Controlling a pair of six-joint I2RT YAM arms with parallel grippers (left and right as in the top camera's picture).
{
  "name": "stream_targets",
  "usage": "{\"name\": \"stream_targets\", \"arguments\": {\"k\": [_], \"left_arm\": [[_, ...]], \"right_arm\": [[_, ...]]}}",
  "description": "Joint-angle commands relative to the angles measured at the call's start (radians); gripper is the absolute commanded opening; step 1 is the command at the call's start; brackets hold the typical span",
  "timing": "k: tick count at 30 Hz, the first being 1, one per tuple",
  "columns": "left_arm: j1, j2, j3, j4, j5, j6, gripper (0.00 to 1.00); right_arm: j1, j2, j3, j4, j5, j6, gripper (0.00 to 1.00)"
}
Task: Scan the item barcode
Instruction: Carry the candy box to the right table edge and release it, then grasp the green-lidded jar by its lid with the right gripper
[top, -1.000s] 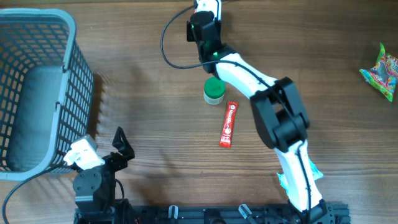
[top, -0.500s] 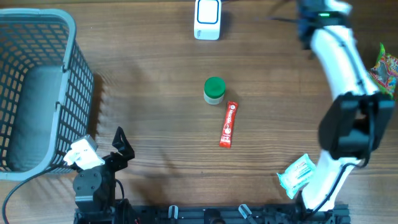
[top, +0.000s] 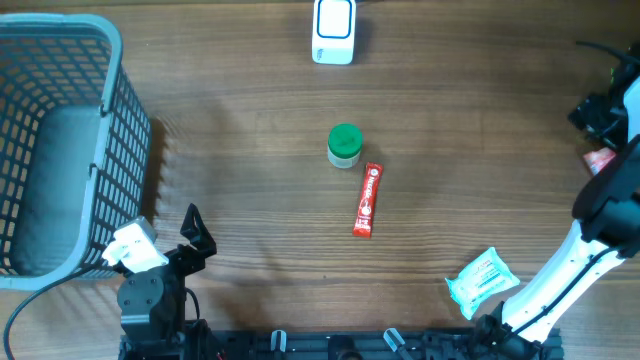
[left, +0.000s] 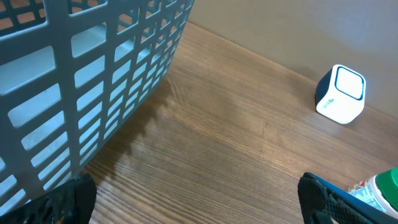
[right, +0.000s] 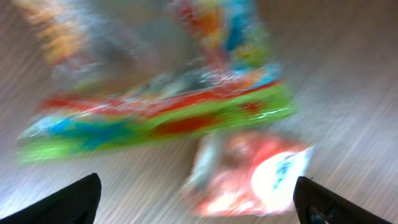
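The bag (right: 155, 106) lies at 3 o'clock on the table (top: 250, 100) — blurred, a red packet (right: 249, 174) at its 5 o'clock. The right gripper (right: 199, 200) hangs over them, jaws wide, empty. The scanner (top: 333, 30) sits at 12; the left gripper (left: 202, 200) at 7 — jaws wide, holding nothing.

Soft, even light covers the wooden bench (top: 250, 100), and the overhead view is sharp. The basket (top: 125, 150) throws a faint, ribbed shadow to its right. The left wrist view is clear, with the same soft shadow. The right wrist view is heavily motion-blurred, and the colourful packets (right: 155, 118) smear into glossy streaks.
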Motion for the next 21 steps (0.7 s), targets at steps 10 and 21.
{"name": "stream_targets", "arguments": {"k": [10,21], "left_arm": [[0.005,-0.008,-0.003,0.003,0.008,-0.005,1.00],[0.005,-0.008,-0.003,0.003,0.008,-0.005,1.00]], "right_arm": [[0.586,-0.216,0.092,-0.260,-0.801,-0.076,1.00],[1.008,-0.216,0.031,-0.332,-0.449,0.788,1.00]]}}
